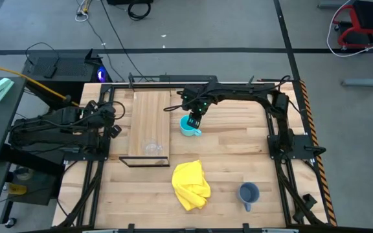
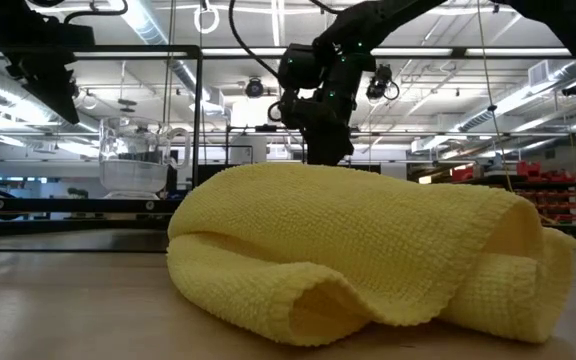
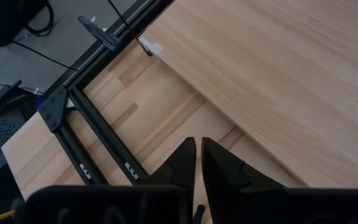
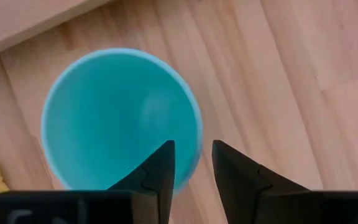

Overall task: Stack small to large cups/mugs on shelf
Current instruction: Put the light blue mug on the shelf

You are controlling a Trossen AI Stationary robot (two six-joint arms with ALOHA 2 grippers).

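Observation:
The bright cyan mug stands upright on the tabletop just right of the shelf, and it also shows in the right wrist view. My right gripper hangs over it, open. One finger stands inside the mug's rim and one outside, with a gap on each side. The small clear cup stands on the shelf's near end. The grey-blue mug stands near the table's front right. My left gripper is shut and empty at the shelf's left edge.
A crumpled yellow cloth lies near the table's front middle. It fills the low view and hides the cyan mug there. The shelf's black frame juts out at its near end. Black rails run along both table sides.

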